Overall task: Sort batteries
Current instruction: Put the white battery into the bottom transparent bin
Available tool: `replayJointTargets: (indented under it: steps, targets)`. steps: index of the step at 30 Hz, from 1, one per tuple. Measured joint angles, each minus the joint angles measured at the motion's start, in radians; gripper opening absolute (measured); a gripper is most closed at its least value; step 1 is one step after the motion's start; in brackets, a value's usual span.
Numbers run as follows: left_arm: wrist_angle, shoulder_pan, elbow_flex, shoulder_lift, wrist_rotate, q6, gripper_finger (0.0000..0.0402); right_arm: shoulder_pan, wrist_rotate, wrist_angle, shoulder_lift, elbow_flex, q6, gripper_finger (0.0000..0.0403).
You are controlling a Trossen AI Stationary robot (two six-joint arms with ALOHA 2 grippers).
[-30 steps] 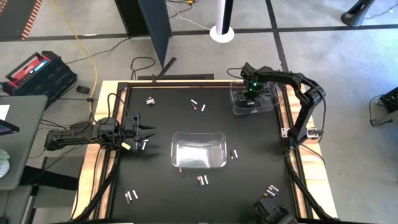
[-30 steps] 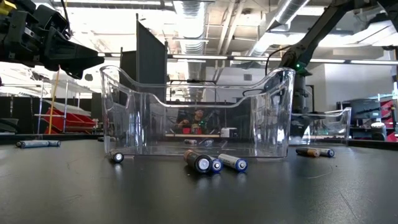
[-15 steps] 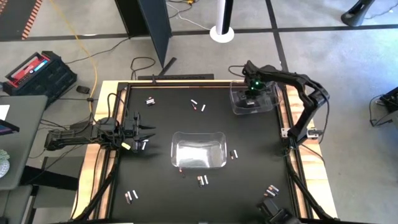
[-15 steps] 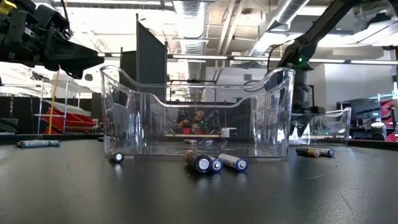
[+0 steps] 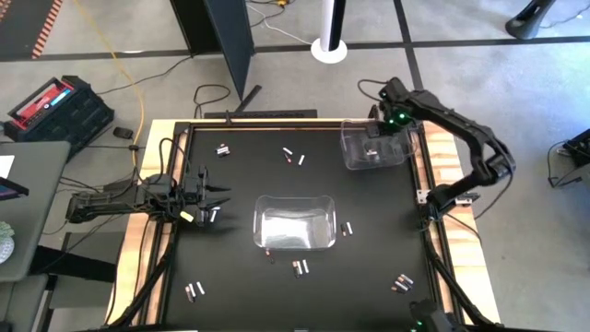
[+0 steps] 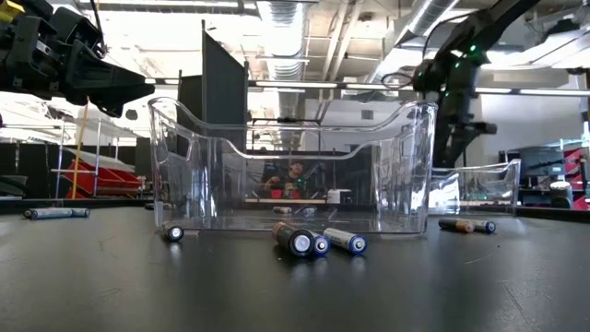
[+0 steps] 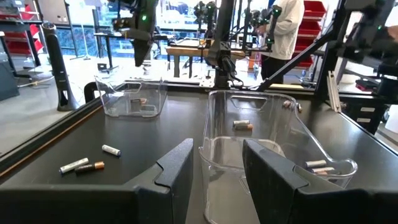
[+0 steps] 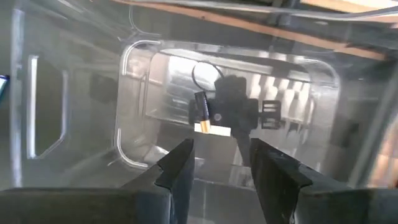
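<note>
Small batteries lie scattered on the black table: some at the far side, some near the front, others (image 6: pixel 318 242) before the middle clear bin (image 5: pixel 263 221). My right gripper (image 8: pixel 217 162) hangs open above the far-right clear bin (image 5: pixel 350 152), fingers pointing down into it and holding nothing. On that bin's floor lies a dark battery with a copper end (image 8: pixel 203 119). My left gripper (image 7: pixel 217 168) waits open and level at the table's left, facing the middle bin (image 7: pixel 280 143).
More batteries lie at the near left (image 5: pixel 194 290), near right (image 5: pixel 401 281), far left (image 5: pixel 222 148) and beside the middle bin (image 5: pixel 347 229). No batteries lie inside the middle bin. A wooden frame (image 5: pixel 426 175) borders the table.
My right gripper has risen out of the far-right bin and drifted toward the table's right edge, its arm swinging outward. The bin and the batteries have kept their places.
</note>
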Motion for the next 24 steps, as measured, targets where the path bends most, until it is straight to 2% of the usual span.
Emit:
replayJointTargets:
  steps: [15, 24]
  targets:
    - [0.0, 0.0, 0.0, 0.0, 0.0, 0.0, 0.0132, 0.007, 0.003, -0.15, -0.207, 0.0, -0.006, 0.0168]
    - [0.0, 0.0, 0.0, 0.0, 0.0, 0.0, 0.0132, 0.061, 0.002, -0.275, -0.394, 0.0, 0.043, 0.0168]
